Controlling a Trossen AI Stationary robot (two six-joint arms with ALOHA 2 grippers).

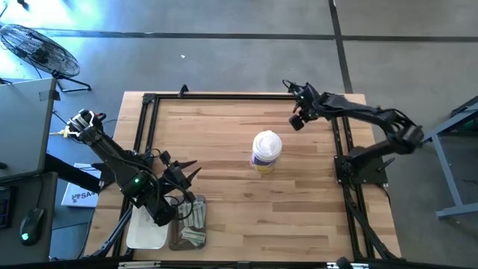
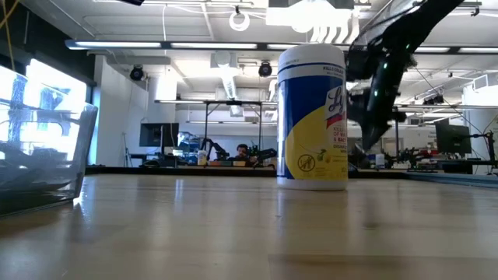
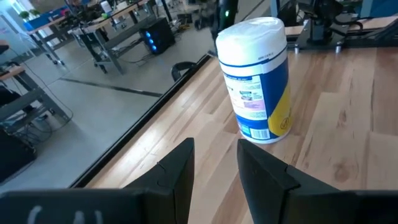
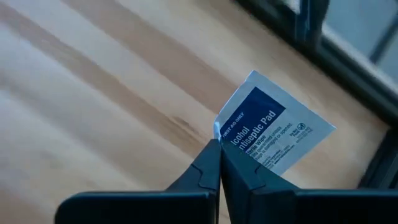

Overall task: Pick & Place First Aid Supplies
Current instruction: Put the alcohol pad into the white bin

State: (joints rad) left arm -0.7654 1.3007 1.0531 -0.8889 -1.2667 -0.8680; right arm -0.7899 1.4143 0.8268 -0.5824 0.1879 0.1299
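My right gripper [image 4: 219, 155] is shut on a square white packet with blue print [image 4: 270, 140], near the table's far right in the high view [image 1: 298, 122] and above the wood. My left gripper [image 3: 214, 165] is open and empty, near the table's left front [image 1: 188, 170], pointing toward the white-lidded canister [image 3: 258, 81]. The canister stands upright on its base at mid-table [image 1: 267, 152]. A clear bin [image 1: 190, 224] at the front left holds several pale green-white strip packets [image 1: 196, 218]. My right gripper pinches the packet between its two fingers by the edge at one corner [image 4: 225, 138]. The rest of the packet sticks out past the fingertips [image 4: 211, 163], flat and clear of the table.
A white tray [image 1: 146, 230] lies beside the clear bin at the front left. A black metal frame [image 1: 224, 97] runs along the table's far, left and right sides. The clear bin also shows at the left in the low view [image 2: 43, 159]. Bare wood lies between canister and bin.
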